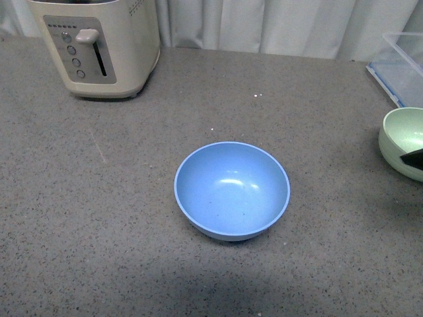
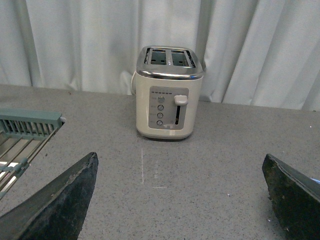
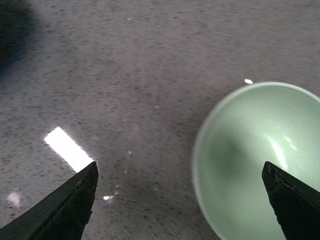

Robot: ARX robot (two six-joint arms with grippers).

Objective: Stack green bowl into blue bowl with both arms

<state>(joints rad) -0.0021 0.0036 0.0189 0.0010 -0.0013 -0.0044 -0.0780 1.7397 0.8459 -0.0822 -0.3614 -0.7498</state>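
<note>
Grey speckled worktop fills the scene, backed by a pale pleated curtain. Near the middle of it the blue bowl sits upright and empty, and everything else is placed from it. Behind the blue bowl and well off to its left stands a cream toaster with its lever and a column of round buttons facing forward. Behind the blue bowl and far to its right, a clear plastic box is cut off by the picture's edge. The green bowl rests upright on the worktop to the right of the blue bowl, well apart from it and partly out of frame.

The right pincer hangs over the green bowl with its fingers spread wide, one above the bowl's inside and the other above bare worktop, so the rim lies between them; whether they touch it cannot be told. The left pincer is also spread wide, facing the toaster, with only worktop between its fingers.
</note>
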